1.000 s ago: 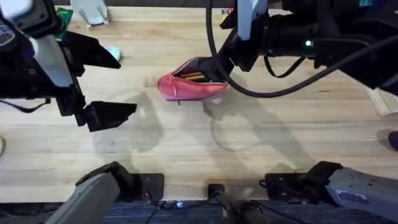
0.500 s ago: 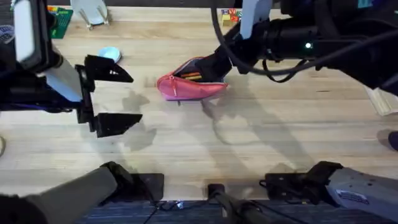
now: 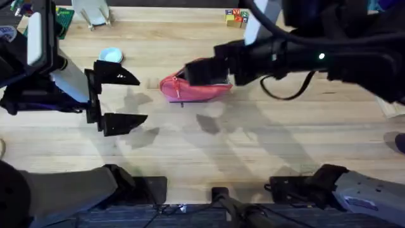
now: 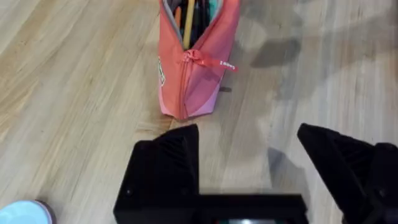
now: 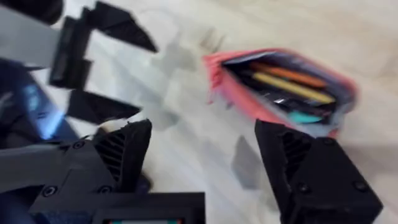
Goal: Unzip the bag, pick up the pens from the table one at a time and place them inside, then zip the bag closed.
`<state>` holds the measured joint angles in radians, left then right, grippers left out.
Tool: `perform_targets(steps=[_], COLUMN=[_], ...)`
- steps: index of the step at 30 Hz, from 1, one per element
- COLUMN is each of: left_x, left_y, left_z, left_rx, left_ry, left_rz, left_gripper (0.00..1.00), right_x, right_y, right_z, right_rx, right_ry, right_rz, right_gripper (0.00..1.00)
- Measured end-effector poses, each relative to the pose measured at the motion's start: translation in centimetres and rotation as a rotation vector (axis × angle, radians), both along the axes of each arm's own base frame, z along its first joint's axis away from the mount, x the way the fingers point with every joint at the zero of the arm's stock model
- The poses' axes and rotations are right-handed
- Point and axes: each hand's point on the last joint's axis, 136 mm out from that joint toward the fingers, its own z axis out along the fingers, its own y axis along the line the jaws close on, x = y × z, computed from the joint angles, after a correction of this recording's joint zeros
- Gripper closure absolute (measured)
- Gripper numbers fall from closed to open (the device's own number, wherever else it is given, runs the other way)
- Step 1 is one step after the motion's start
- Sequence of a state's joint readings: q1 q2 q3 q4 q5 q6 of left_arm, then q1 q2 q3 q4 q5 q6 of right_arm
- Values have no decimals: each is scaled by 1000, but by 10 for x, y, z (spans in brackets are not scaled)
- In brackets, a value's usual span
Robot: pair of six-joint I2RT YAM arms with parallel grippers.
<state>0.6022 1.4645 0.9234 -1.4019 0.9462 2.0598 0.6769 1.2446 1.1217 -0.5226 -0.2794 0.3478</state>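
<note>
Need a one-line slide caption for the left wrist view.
Open left pincer faces the unzipped bag, pens inside.

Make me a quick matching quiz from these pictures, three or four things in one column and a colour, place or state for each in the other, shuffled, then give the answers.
Things:
1. bag
2. left gripper
3. pens
4. small round dish

Descriptions:
A. light blue, on the table beyond the left gripper
B. pink-coral, zipper open
C. lying inside the bag
D. black fingers spread apart, holding nothing

Pairs: 1-B, 2-D, 3-C, 4-A
</note>
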Motion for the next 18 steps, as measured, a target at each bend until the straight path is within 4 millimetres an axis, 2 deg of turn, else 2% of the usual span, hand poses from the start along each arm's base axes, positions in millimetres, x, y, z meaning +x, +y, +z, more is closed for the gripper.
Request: perform_targets(steps=[3, 6, 12, 18], left_x=[0, 0, 0, 0], left_y=[0, 0, 0, 0], left_z=[0, 0, 0, 0], left_rx=[-1, -1, -1, -1], left_ry=[-1, 0, -1, -1], left_rz=[0, 0, 0, 1], left_gripper=[7, 7, 7, 7], right_x=[-18, -27, -23, -25], right_y=[15, 19, 15, 17], right_z=[-1, -7, -12, -12], right_rx=[13, -6, 2, 27], right_ry=[39, 80, 150, 188], right_rz=[25, -24, -230, -307], right_gripper=[4, 4, 4, 4])
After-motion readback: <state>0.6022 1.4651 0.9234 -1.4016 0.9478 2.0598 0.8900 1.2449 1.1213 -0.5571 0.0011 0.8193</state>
